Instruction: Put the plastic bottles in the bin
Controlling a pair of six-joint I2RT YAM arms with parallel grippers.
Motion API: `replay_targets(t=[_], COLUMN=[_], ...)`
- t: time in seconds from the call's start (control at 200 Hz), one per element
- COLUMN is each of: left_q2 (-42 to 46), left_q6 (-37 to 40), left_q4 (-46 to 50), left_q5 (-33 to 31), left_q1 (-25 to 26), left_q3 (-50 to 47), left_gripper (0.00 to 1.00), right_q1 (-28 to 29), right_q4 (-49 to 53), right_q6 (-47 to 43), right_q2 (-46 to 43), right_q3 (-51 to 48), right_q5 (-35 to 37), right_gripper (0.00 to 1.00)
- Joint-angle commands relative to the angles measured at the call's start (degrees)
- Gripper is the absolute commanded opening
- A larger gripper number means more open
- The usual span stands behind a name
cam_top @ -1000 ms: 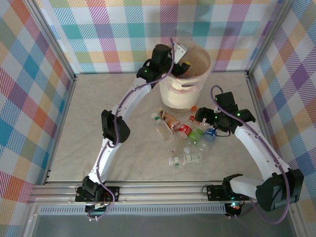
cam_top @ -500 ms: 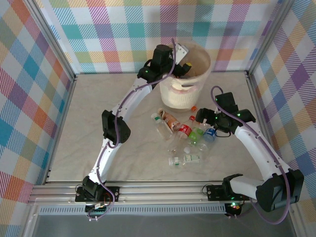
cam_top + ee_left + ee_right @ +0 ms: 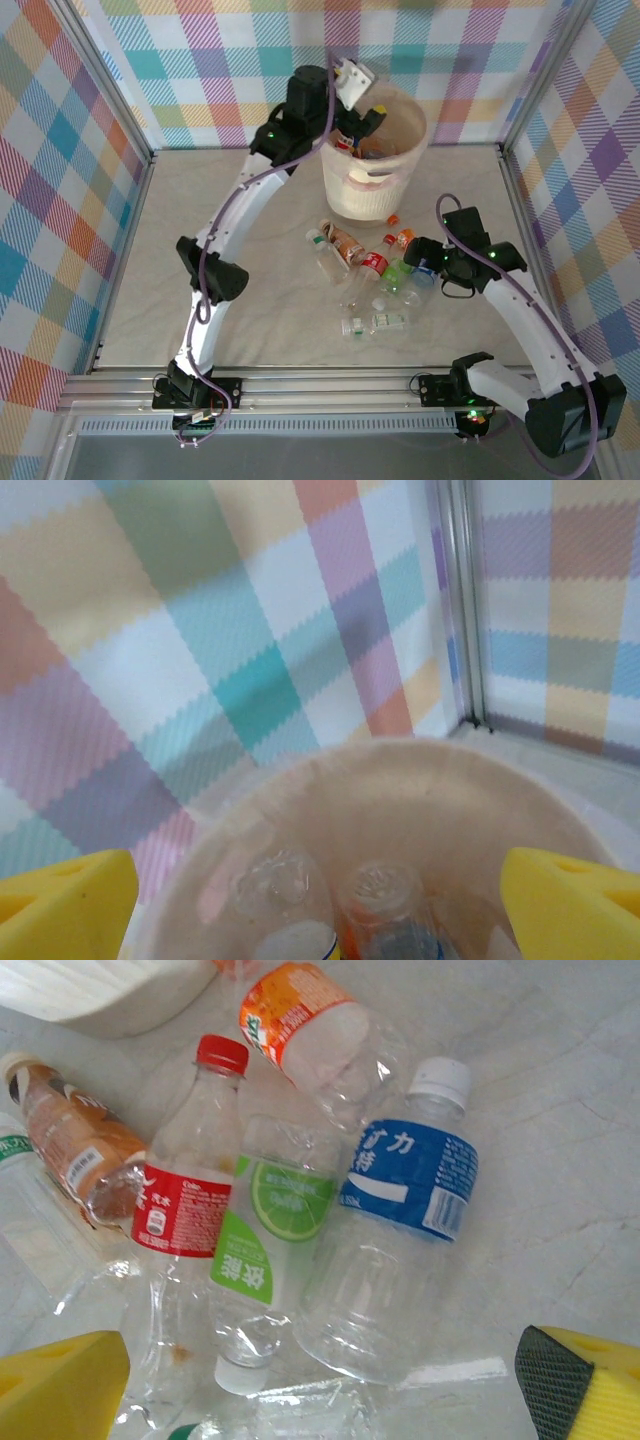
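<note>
Now the left arm reaches up and across the tabletop to the bin, which stands at the far side, close to the checked back wall. The left jaws hang above the open mouth of the bin and they are spread wide. In the left wrist view the 2 yellow pads sit at the opposite lower corners, with nothing between them. Under them curves the cream rim of the bin, and inside lie at least 2 clear plastic bottles.

The other bottles lie on the tabletop in a loose heap just in front of the bin. The right arm bends in from the right side, and the right jaws hover over the right end of this heap. They are also spread wide and pinch nothing.

In the right wrist view at least 6 bottles lie on their sides, close together. A blue-label bottle with a white cap is on the right. Beside it is a green-label bottle with a lime picture, then a red-label bottle with a red cap. A brown-label bottle is at the left, and an orange-label bottle lies near the wall of the bin. The blue, green and red ones touch each other. 1 more clear bottle lies nearer to the arm bases, and another lies at the left, beside the brown-label one.
</note>
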State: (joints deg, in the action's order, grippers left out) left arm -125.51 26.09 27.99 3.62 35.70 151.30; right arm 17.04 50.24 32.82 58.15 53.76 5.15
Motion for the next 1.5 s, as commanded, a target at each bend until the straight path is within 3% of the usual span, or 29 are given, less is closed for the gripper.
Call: replay_targets(t=[0.0, 0.135, 0.47, 0.67, 0.945, 1.115, 1.495], left_q2=[5.4, 14.8, 46.1, 57.6, 63.9, 66.0, 65.4], left_q6=[-2.0, -6.7, -19.6, -28.3, -38.5, -42.3, -44.4], left_q4=[2.2, -2.3, -23.4, -25.1, -20.1, -20.1, -20.1], left_q5=[-3.8, -9.3, -18.8, -26.0, -32.8, -33.8, -33.9], left_q1=[0.5, 0.5, 0.5, 0.4, 0.4, 0.4, 0.4], left_q3=[-2.3, -14.9, -62.2, -78.6, -90.2, -95.2, -96.2], left_gripper=[0.94, 0.96, 1.0, 1.0, 1.0, 1.0, 1.0], right_q1=[0.4, 0.4, -0.1, -0.9, -3.2, -5.5, -9.1], right_q4=[1.1, 0.6, -5.7, -8.4, -10.9, -13.8, -19.1], right_q6=[1.6, 2.4, 6.6, 8.5, 9.4, 9.2, 8.8], right_q2=[-2.1, -2.8, -1.4, 1.6, 4.7, 5.8, 11.4], right_q3=[-2.2, -4.5, -9.6, -10.6, -12.0, -14.0, -17.3], right_q5=[-0.3, -0.7, -0.8, -1.6, -1.9, -3.6, -7.4], right_gripper=[1.0, 1.0, 1.0, 1.0, 0.92, 0.86, 0.76])
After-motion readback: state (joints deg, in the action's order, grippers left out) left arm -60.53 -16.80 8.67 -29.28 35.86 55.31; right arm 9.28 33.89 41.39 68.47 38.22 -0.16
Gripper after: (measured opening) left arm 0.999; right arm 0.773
